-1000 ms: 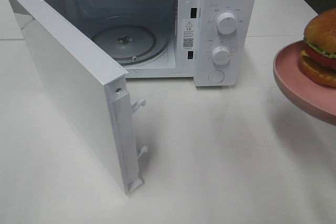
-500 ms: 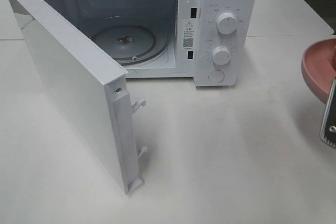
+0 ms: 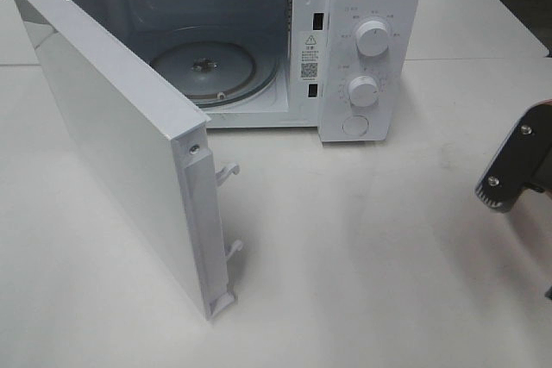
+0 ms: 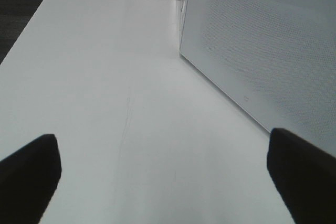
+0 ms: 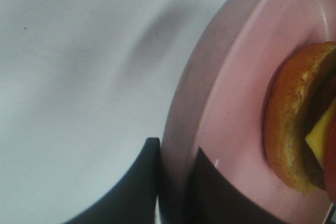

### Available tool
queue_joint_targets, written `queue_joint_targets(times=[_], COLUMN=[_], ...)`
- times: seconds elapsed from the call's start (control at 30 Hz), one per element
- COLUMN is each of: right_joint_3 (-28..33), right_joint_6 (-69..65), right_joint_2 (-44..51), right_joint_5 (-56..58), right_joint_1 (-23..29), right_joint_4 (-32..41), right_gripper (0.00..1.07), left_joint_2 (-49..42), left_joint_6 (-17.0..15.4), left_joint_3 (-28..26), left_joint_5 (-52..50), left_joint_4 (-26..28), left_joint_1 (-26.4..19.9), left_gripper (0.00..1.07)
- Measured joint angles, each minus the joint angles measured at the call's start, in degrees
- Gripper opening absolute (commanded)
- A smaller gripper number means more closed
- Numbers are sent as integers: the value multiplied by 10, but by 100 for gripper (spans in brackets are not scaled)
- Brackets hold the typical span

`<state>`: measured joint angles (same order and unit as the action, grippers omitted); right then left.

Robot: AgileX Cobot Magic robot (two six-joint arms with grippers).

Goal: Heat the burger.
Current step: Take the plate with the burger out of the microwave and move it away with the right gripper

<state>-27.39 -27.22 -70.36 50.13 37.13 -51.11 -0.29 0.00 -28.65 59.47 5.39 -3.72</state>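
Observation:
In the right wrist view the burger (image 5: 294,129) lies on a round pink plate (image 5: 236,103); its brown bun and a bit of yellow cheese show. My right gripper (image 5: 176,187) is shut on the plate's rim, one dark finger on each side of it. Burger and plate are out of the exterior view, where only a grey part of the right arm (image 3: 516,161) shows at the right edge. My left gripper (image 4: 163,182) is open and holds nothing, low over the white table beside the microwave's perforated panel (image 4: 262,51).
The white microwave (image 3: 362,49) stands at the back of the table. Its door (image 3: 112,144) is swung wide open toward the front left, and the glass turntable (image 3: 204,71) inside is bare. White tabletop (image 3: 362,256) lies in front.
The pink plate with the burger has slid out of the exterior view past the right edge. Only a grey part of the right arm remains there. The microwave has not moved.

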Motion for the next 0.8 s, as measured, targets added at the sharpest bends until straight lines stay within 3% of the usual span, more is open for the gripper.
queue_joint_targets(times=[0.4,0.8], right_joint_3=[-74,-81], right_joint_6=[-211,-313], right_joint_2=[-158,-248], right_joint_5=[66,26], right_joint_1=[0,0], right_joint_4=[-10,-33], right_gripper=[0,0], left_joint_2=[0,0], left_joint_6=[0,0], left_joint_3=[0,0], left_joint_5=[0,0], left_joint_4=[0,0], left_joint_1=[0,0], left_gripper=[100,100])
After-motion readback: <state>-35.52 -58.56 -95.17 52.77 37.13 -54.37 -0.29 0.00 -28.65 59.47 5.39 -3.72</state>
